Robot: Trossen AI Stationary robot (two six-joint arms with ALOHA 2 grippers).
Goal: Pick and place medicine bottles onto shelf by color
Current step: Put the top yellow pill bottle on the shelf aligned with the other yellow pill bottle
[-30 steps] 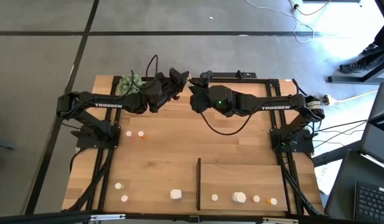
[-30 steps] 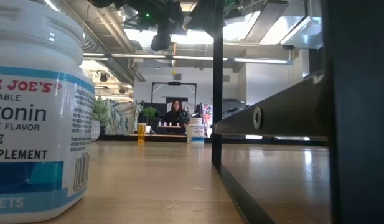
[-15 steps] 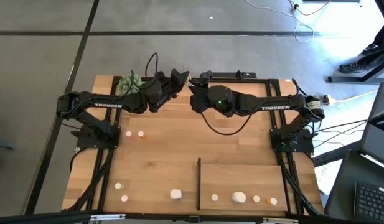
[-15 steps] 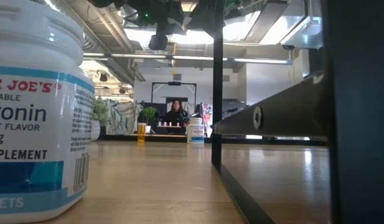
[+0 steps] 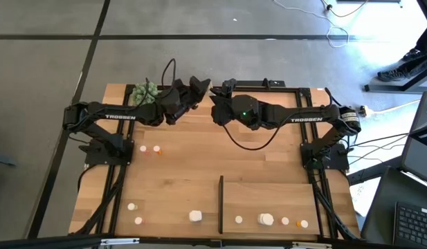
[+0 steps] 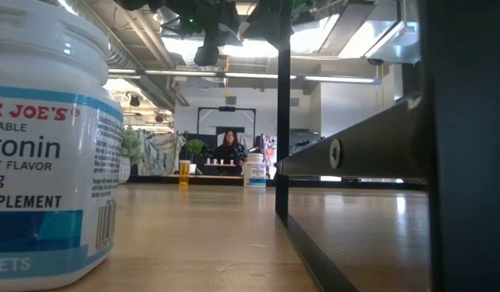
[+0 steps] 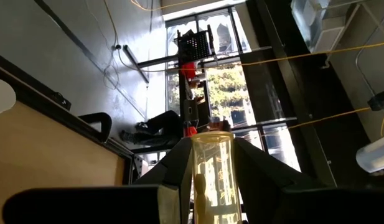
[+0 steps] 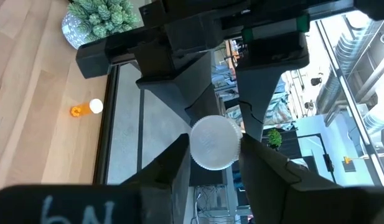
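left tool (image 7: 213, 186): clamped a translucent amber cylindrical bottle (image 7: 212, 171) | right tool (image 8: 215, 163): gripped its round ribbed white cap (image 8: 215, 142) | both at upper centre, above smooth wooden tabletop (image 5: 199, 159)

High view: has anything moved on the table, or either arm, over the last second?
Nothing visibly changed. The left gripper and right gripper stay closed on the same orange bottle above the table's far edge, and the loose bottles lie where they were.
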